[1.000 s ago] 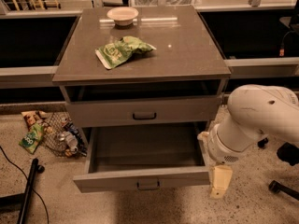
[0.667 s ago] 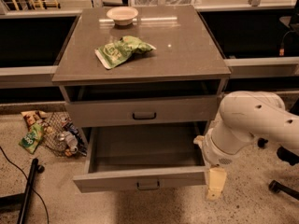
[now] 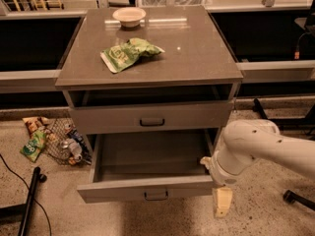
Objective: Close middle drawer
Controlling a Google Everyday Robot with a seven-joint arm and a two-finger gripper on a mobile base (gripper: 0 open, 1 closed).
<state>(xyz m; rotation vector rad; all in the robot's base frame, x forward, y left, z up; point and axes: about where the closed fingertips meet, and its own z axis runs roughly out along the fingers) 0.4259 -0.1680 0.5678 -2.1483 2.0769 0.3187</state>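
Claw (image 3: 221,201) shifted left, beside open middle drawer (image 3: 118,190) corner | grip: cannot tell

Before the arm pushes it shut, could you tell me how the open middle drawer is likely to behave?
The middle drawer looks empty, so probably light. Its rigid flat front should slide straight; the gripper, at its right front corner, might skew it slightly.

The gripper (image 3: 221,206) hangs low, just beside the right front corner of the middle drawer (image 3: 150,156). That drawer stands pulled well out, its dark handle (image 3: 156,195) off to the gripper's left. Up and left of the gripper sits the upper drawer front (image 3: 147,116). Higher up on the cabinet top (image 3: 197,58) lies a green bag (image 3: 129,53), with a small bowl (image 3: 129,16) beyond it.
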